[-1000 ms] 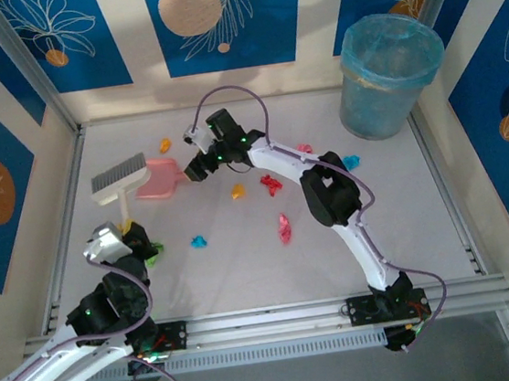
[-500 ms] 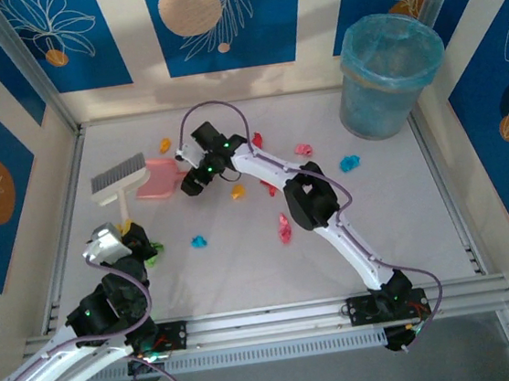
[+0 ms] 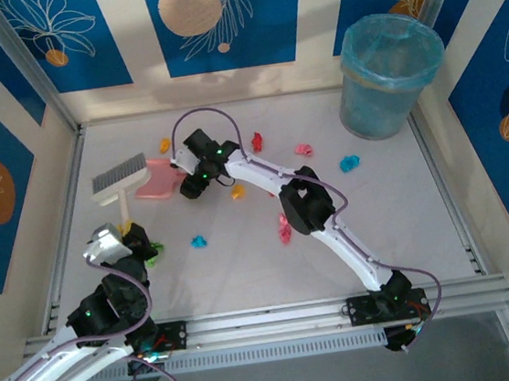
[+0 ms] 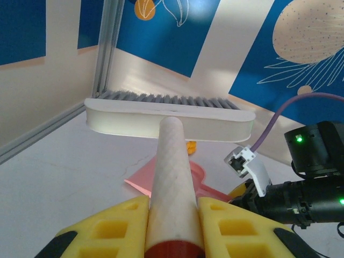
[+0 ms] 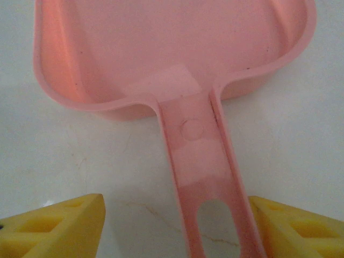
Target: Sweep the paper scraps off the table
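Open right tool point(image 5: 177, 228) straddles the pink dustpan handle point(image 5: 201, 156) at the overhead frame's upper left and should centre on it before closing; left tool point(image 4: 172, 226) clamps the brush point(image 4: 169, 115); paper scraps point(image 3: 285, 228) dot the middle of the counter point(image 3: 404, 210).

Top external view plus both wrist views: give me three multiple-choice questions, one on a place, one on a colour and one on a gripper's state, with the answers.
1. Where on the table does the waste bin stand?
A far right corner; B near left corner; C centre.
2. What colour is the dustpan?
A green; B white; C pink.
3. How is the left gripper?
A open and empty; B shut on the brush handle; C shut on the dustpan.

Answers:
1 A, it stands where the far and right rails meet.
2 C, its pan and handle show pink between the fingers of the right gripper.
3 B, its yellow fingers press both sides of the handle.
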